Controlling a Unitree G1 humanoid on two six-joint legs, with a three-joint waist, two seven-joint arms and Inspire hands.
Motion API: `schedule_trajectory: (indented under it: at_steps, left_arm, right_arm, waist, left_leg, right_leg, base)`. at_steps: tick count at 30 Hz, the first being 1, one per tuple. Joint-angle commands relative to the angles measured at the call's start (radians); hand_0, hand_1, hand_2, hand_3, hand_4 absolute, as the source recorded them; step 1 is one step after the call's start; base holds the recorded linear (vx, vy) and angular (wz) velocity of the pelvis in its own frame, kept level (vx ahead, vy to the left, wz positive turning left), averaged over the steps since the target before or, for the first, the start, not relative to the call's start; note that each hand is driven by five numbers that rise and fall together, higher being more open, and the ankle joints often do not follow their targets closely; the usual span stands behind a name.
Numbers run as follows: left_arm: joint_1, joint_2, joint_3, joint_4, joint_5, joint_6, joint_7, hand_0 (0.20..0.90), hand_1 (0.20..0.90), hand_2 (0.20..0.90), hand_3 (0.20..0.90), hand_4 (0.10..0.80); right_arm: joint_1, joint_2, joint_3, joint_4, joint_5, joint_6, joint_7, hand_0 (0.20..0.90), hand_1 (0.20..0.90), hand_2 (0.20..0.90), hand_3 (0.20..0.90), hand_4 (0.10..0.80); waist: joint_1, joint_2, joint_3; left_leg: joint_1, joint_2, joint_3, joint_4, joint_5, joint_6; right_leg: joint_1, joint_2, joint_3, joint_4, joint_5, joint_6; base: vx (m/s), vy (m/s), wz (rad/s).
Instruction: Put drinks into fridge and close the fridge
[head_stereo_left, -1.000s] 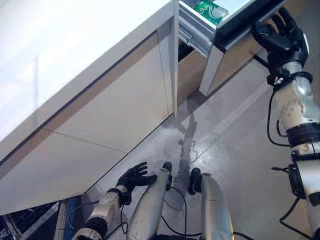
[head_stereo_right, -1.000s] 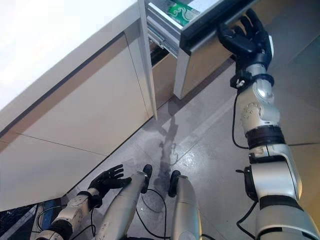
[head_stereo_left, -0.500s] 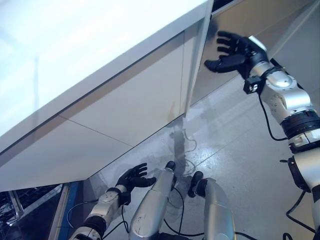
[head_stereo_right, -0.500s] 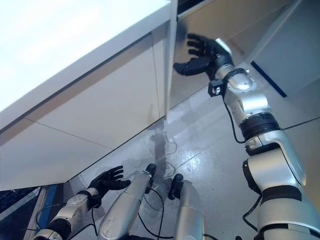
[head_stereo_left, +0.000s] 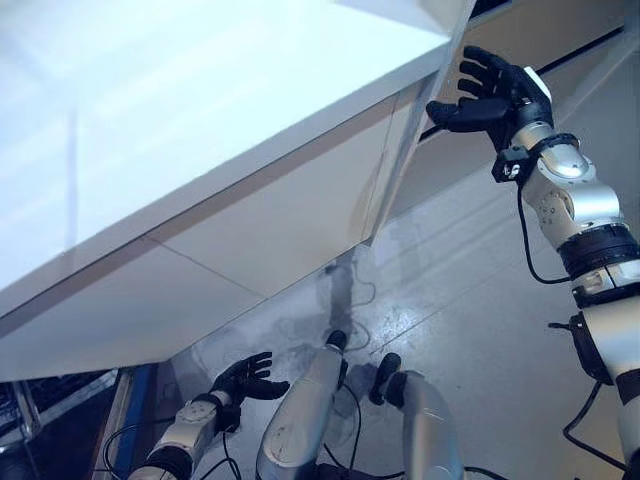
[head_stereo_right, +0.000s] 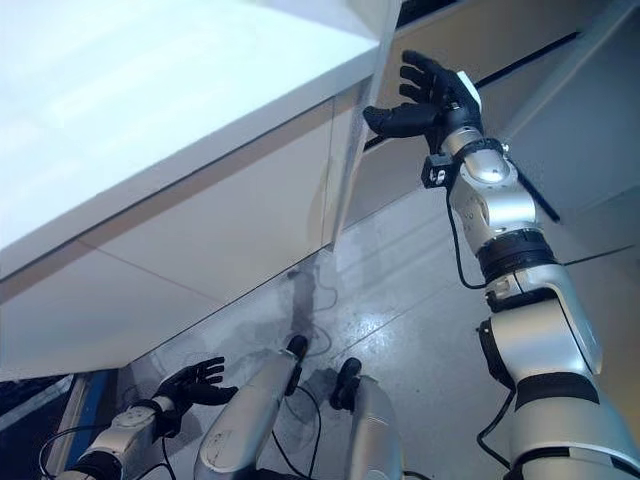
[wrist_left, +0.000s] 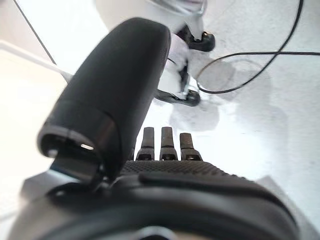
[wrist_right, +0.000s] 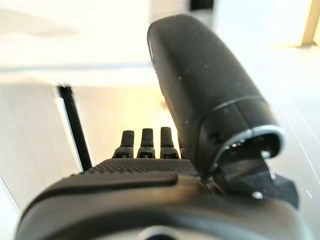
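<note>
Fridge (head_stereo_left: 500, 120) fronts run along the far side past the counter's corner, beige panels with a thin dark seam (head_stereo_right: 520, 65) between them, and they look flush, with no drawer standing out. No drinks show in any view, so I cannot tell where they are.

Up by those panels the right hand (head_stereo_left: 492, 92) is raised at the end of its silver arm, palm toward the counter (head_stereo_left: 200, 130) edge, fingers spread wide and straight, thumb (head_stereo_right: 392, 118) reaching toward the white corner post (head_stereo_right: 355, 140). It holds nothing. Whether the fingertips touch the panel behind them I cannot tell; they sit just over the dark seam. The right wrist view shows the same: thumb standing up large, straight fingers (wrist_right: 145, 142) in a row, and beyond them a pale panel with a dark vertical line.

White countertop fills most of the upper left of the head views, with beige cabinet fronts (head_stereo_left: 270, 230) beneath it, split by thin lines.

Down low by the floor (head_stereo_left: 470, 290), near the cabinet's foot, the left hand (head_stereo_left: 243, 380) hangs idle, fingers loosely spread and empty. Its wrist view shows straight fingers (wrist_left: 162, 145) pointing over the grey speckled floor, nothing between them and the thumb.

A blue strip (head_stereo_left: 128, 420) lies on the floor at the lower left, beside the cabinet base.
</note>
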Motion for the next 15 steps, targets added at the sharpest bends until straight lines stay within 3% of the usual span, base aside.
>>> schedule_trajectory:
  at_steps: [1,7,10,15]
  left_arm:
    - [0.044,0.007,-0.01,0.004,-0.023,-0.021,-0.006,0.9,0.9,0.9,0.9,0.8]
    - [0.071,-0.023,0.036,0.037,-0.029,-0.004,-0.012,0.9,0.9,0.9,0.9,0.8]
    - [0.118,-0.047,0.083,0.076,-0.002,0.013,-0.028,0.9,0.9,0.9,0.9,0.8]
    - [0.17,-0.077,0.13,0.138,0.022,0.004,-0.039,0.9,0.9,0.9,0.9,0.8]
  right_arm:
    - [0.084,-0.04,-0.104,-0.143,0.089,-0.105,-0.004,0.9,0.9,0.9,0.9,0.8]
    - [0.412,0.037,-0.206,-0.288,0.066,-0.062,0.04,0.9,0.9,0.9,0.9,0.8]
    - [0.686,0.13,-0.228,-0.334,-0.025,-0.02,0.109,0.9,0.9,0.9,0.9,0.8]
    - [0.902,0.219,-0.256,-0.227,-0.066,-0.029,0.162,0.9,0.9,0.9,0.9,0.8]
  waist:
    - [-0.057,-0.021,-0.096]
    - [-0.114,-0.044,-0.179]
    - [-0.153,-0.053,-0.268]
    - [-0.179,-0.054,-0.365]
  left_leg:
    - [0.099,0.008,0.043,-0.051,-0.083,0.053]
    - [0.213,0.028,0.066,-0.218,-0.021,0.028]
    - [0.322,0.046,0.106,-0.362,0.016,0.009]
    - [0.423,0.063,0.152,-0.467,0.036,-0.009]
  right_leg:
    - [0.097,0.006,0.034,-0.157,0.101,0.018]
    - [0.194,0.021,0.062,-0.312,0.141,0.038]
    - [0.287,0.043,0.072,-0.432,0.164,0.054]
    - [0.373,0.063,0.059,-0.531,0.185,0.065]
  base:
    - [-0.024,-0.009,-0.25]
    - [0.006,-0.02,-0.22]
    - [0.053,-0.018,-0.18]
    - [0.048,-0.001,-0.18]
